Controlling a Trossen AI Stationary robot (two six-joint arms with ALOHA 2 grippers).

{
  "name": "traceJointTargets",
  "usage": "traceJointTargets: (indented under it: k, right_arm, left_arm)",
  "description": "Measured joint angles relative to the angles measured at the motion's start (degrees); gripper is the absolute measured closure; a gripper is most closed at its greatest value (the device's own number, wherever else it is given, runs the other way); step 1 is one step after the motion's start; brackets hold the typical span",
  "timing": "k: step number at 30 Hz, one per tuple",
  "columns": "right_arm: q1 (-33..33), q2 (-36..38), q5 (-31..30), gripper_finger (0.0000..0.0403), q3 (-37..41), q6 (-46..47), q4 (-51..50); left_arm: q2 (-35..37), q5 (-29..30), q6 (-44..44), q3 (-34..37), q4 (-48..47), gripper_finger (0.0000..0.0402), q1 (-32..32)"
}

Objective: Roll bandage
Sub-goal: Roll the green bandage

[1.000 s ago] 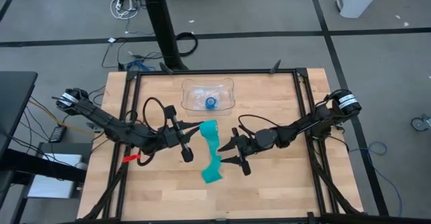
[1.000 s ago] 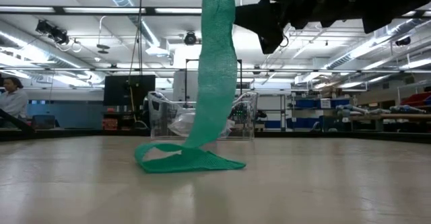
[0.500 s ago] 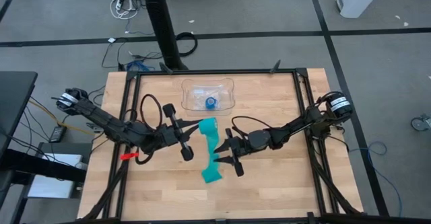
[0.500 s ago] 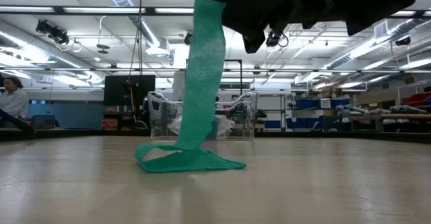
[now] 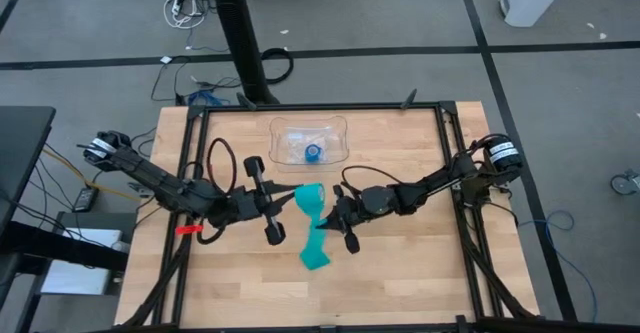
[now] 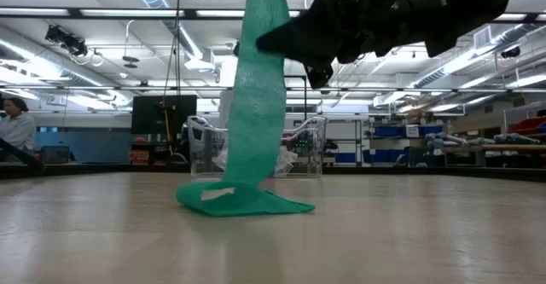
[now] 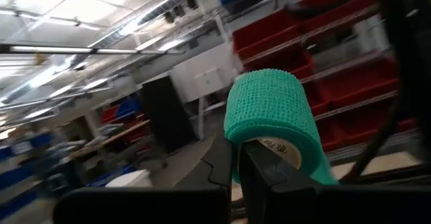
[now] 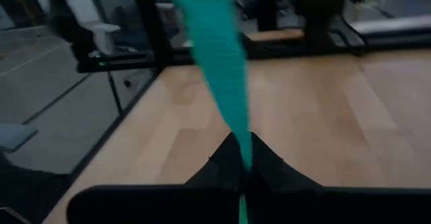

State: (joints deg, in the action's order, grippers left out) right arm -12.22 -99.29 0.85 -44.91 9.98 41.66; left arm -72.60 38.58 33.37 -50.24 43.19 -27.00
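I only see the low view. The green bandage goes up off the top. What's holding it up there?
Observer: The left tool grips the bandage by its rolled end; the left wrist view shows it.
Operator: And the black thing beside it?
Observer: That's the right tool, shut on the strip partway down.
Operator: What's in the clear box behind?
Observer: From above, a small blue roll lies in that tray.
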Motion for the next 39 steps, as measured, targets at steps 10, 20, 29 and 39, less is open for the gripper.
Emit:
traceJointTargets:
  k: [10,20,29,39]
  right_arm:
    - [2.30,0.01,5.76,0.0403,0.00,3.09,-4.85]
    - [2.59,0.07,5.39,0.0403,0.00,6.86,-15.18]
    - [2.68,0.07,6.49,0.0403,0.00,8.46,-18.65]
    - [3.00,0.07,5.39,0.0403,0.00,6.47,-17.21]
  left_arm:
    - [0.35,-2.74,2.35,-0.58,4.67,0.0382,0.00]
    - [0.34,-3.89,5.07,-5.18,4.39,0.0383,-0.37]
    - [0.37,-3.73,8.19,-9.68,1.42,0.0386,-0.48]
    - [0.10,-3.26,-3.42,-11.15,-15.45,0.0387,-0.48]
